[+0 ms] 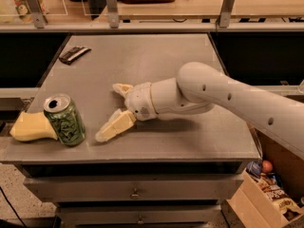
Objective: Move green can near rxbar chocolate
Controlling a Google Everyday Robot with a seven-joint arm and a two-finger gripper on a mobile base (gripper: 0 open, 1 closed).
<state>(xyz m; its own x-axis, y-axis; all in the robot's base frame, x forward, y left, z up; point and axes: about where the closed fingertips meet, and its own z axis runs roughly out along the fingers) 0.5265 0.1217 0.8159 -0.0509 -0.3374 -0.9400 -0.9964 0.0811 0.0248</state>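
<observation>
Approach phase: the tool [113, 109], spread wide and empty, faces the green can [65, 121] just ahead; next, enclose it.

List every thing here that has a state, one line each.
green can: upright, top opened, front left of the table, against the yellow sponge, not gripped.
rxbar chocolate: lying flat, far left corner.
yellow sponge: lying flat at the left edge.
gripper: open, empty, low over the table to the right of the green can.
drawers: shut.
</observation>
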